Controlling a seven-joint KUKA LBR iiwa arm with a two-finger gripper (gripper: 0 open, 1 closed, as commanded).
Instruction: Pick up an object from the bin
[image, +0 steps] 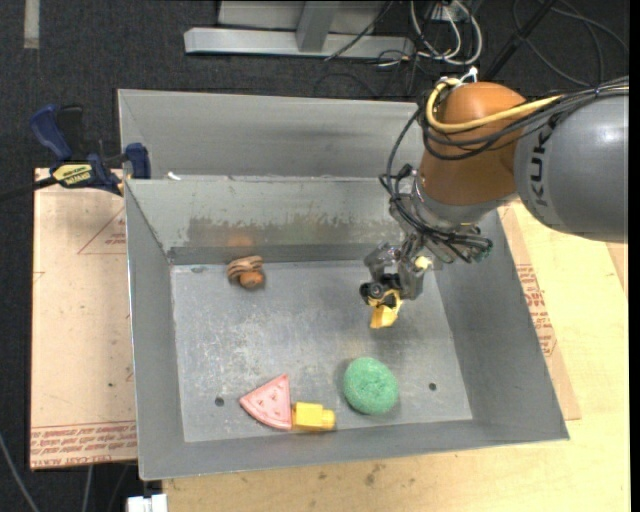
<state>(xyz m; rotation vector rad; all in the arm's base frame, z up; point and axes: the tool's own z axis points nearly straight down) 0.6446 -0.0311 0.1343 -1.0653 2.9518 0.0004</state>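
Nearest to me, close to the front edge of the grey metal bin (300, 452), lay a small yellow plastic block (313, 417), touching the pink wedge shaped like a slice of watermelon (266, 403) on its left. Both sat left of the middle of that front edge, the wedge with its rounded side turned toward the front left corner. Just to the right of the block, and apart from it, I saw a round green fuzzy ball (371, 386) resting on the floor of the bin, a little further back from the front edge. Far off by the back wall, toward the back left corner, lay a small brown rounded lump (246, 271), well apart from everything else. The arm came in from the right over the right wall, its orange wrist cover (470, 140) and looped cables above the back right part of the bin. The gripper (381, 298) hung right of the bin's centre, behind the green ball and well apart from it. Its fingers were drawn narrow on a small yellow chunk (383, 318), which stuck out below the dark fingertips, between them. I could not tell from this view whether the chunk was clear of the floor or touching it.
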